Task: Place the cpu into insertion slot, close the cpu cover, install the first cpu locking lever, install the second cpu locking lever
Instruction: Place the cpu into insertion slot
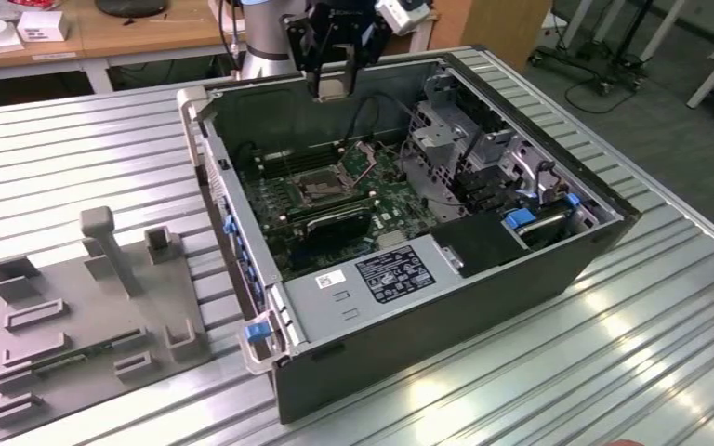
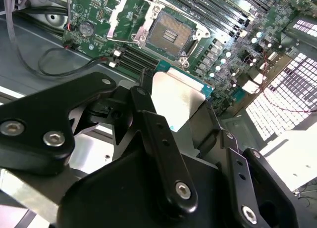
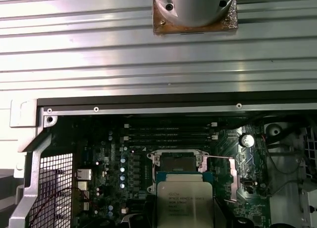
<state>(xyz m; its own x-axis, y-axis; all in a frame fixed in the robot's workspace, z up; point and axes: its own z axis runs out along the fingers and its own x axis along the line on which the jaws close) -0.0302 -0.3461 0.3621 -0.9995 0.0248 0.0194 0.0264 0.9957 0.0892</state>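
Above the back wall of the open computer case point(image 1: 456, 307), my gripper point(image 1: 334, 82) is shut on the cpu point(image 1: 332, 89). In the second wrist view the black fingers point(image 2: 148, 124) clamp the cpu point(image 2: 176, 102) by its edges, grey metal face showing. The cpu point(image 3: 184, 201) hangs above the green motherboard point(image 1: 389, 200), apart from it and just short of the insertion slot point(image 3: 177, 162). The insertion slot point(image 2: 168, 34) lies bare with its dark centre exposed point(image 1: 320, 186). The cpu cover point(image 2: 115, 18) stands swung open beside the slot point(image 3: 231, 181).
Long black memory slots point(image 3: 168, 134) run beside the socket. A drive cage point(image 1: 456, 139) and cables fill the case at the exterior view's right. The power supply point(image 1: 382, 274) sits at the near end. A grey fixture plate point(image 1: 85, 325) lies on the ribbed table point(image 1: 59, 158). The arm's base point(image 3: 194, 8) stands behind the case.
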